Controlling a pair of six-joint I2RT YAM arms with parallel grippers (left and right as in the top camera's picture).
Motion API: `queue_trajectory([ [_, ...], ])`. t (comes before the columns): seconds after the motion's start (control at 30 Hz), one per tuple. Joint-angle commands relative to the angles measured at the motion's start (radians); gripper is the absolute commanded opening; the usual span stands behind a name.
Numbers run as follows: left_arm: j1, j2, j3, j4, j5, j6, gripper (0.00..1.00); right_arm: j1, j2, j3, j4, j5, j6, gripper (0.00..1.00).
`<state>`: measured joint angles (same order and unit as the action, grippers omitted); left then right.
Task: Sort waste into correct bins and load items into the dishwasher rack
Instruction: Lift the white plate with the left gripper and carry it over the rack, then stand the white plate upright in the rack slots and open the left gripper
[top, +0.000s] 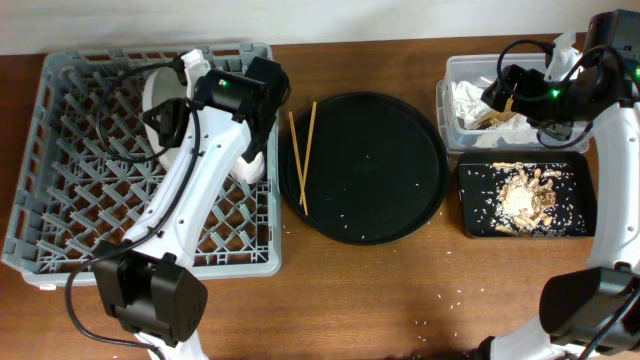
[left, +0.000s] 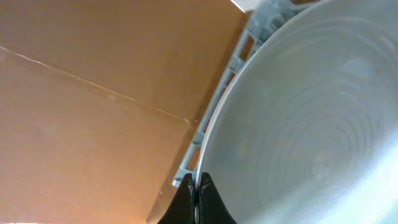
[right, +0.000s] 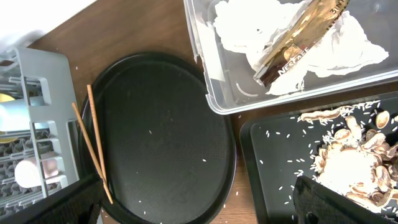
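Overhead: dishwasher rack (top: 60, 200) fills the left end of the bench (top: 380, 290). Plate (top: 158, 100) stands on edge in the rack near its far edge, with the left claw (top: 183, 68) at its rim. Round black tray (top: 380, 170) at bench centre carries two chopsticks (top: 302, 155) along its left side. Clear tub (top: 447, 100) at the far right corner holds napkins (top: 468, 98); right claw (top: 498, 98) hangs over it. Black rectangular tray (top: 580, 200) by the right edge, just nearer than the tub, holds food scraps (top: 522, 195). Left wrist: claw fingers (left: 186, 208) pressed together, pinching the plate (left: 298, 124) rim; rack wall (left: 217, 99) behind. Right wrist: claw (right: 198, 186) spread wide, holding nothing. Gold-brown wrapper (right: 298, 37) lies on the napkins (right: 354, 43) in the tub (right: 205, 81).
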<state>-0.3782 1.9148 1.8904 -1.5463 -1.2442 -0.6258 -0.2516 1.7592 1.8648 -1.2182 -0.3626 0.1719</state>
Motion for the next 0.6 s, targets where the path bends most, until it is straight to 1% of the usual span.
queue_trajectory([
  [0.0,0.009,-0.035,0.002,0.000,0.014,0.037,0.00,0.006,0.003,-0.002,0.005,0.009,-0.011,0.98],
  [0.13,0.016,-0.034,0.000,-0.002,-0.109,0.037,0.00,0.006,0.003,-0.002,0.005,0.009,-0.011,0.99],
  [0.2,0.016,-0.034,-0.008,0.001,-0.141,0.037,0.00,0.006,0.003,-0.002,0.005,0.009,-0.011,0.99],
  [0.33,0.024,-0.034,-0.069,0.027,-0.151,0.036,0.00,0.006,0.003,-0.002,0.004,0.009,-0.011,0.99],
  [0.47,0.024,-0.034,-0.185,0.095,-0.158,0.037,0.00,0.006,0.003,-0.002,0.004,0.009,-0.011,0.99],
  [0.57,0.024,-0.034,-0.267,0.138,-0.201,0.036,0.00,0.006,0.003,-0.002,0.004,0.009,-0.011,0.99],
])
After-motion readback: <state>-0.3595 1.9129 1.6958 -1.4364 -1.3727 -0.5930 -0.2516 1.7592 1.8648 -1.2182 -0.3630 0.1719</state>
